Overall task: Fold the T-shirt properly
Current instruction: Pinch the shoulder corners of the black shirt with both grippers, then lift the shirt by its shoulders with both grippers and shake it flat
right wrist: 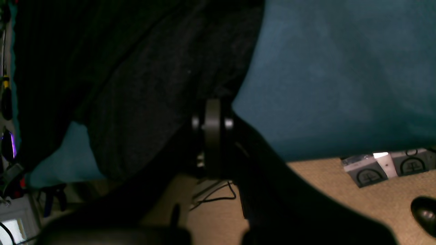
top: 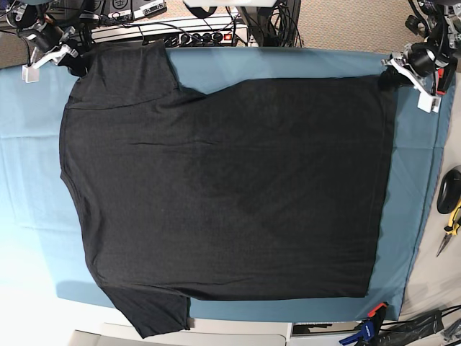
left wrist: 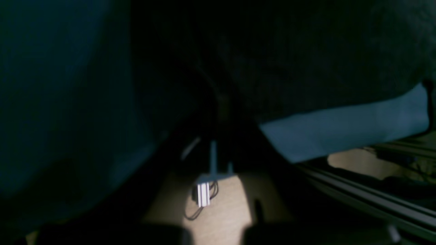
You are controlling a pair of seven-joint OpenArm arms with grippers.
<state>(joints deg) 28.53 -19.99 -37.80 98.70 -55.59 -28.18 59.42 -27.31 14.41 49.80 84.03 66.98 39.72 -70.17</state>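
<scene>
Base view: T-shirt [top: 230,194] lay spread flat across the teal cloth [top: 29,166].
Right gripper [top: 63,56] pinched a sleeve corner and left gripper [top: 395,74] the hem corner, both at the far edge, probably to tension it.

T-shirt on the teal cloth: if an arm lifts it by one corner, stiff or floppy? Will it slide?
Likely floppy: the T-shirt lies flat with soft wrinkles, and its lower sleeve droops past the teal cloth. It would probably sag and bunch rather than hold shape. Fabric on fabric, it may drag the cloth instead of sliding cleanly.

Wrist views dim, blurred; base view bright.
</scene>
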